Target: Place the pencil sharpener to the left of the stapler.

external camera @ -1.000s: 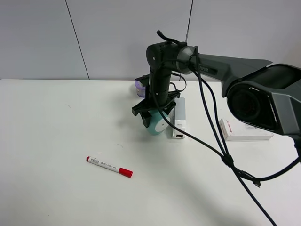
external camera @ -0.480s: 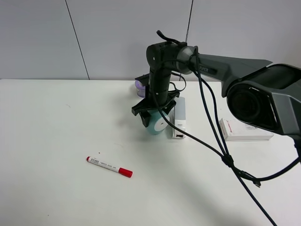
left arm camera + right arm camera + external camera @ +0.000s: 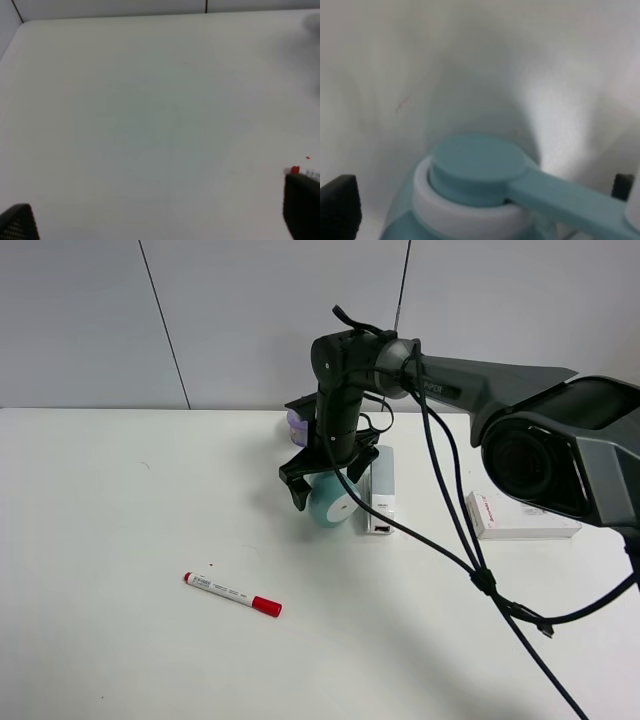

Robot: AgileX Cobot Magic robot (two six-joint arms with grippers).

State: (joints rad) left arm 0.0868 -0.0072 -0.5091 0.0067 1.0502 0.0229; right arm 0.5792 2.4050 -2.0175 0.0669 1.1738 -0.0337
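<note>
Exterior high view, centre of frame, a little above the middle: the pencil sharpener [image 3: 331,506] lay on its side on the table [image 3: 120,540], flat white end turned toward the lower edge of the picture. It sat just left of the stapler [image 3: 382,490], long axes roughly parallel. I could not tell whether the two touched.

- The right gripper [image 3: 330,483] was reached across from the right of the frame and hung over the sharpener, one finger on each side of the teal body.
- In the right wrist view the right gripper's dark fingertips [image 3: 339,200] sat at opposite edges of the picture, the left one well apart from the sharpener's narrow end, the right one close beside the crank [image 3: 560,197]. Jaws spread wide, gripping nothing.
- The straddling pose probably reflected a release: the sharpener lying by itself where the task wants it.
- The left gripper [image 3: 160,217] was spread too, with only bare table between its tips and the marker's [image 3: 302,172] red end at the right edge of that view. It looked parked out of the way.
- The purple container [image 3: 298,422] stood above the sharpener in frame and the white box [image 3: 520,515] lay far right. Neither seemed involved.

Judgement: placement was essentially done. The withdrawal calls for a straight lift, since a finger dragging sideways could roll the rounded body off its spot or knock the stapler.
</note>
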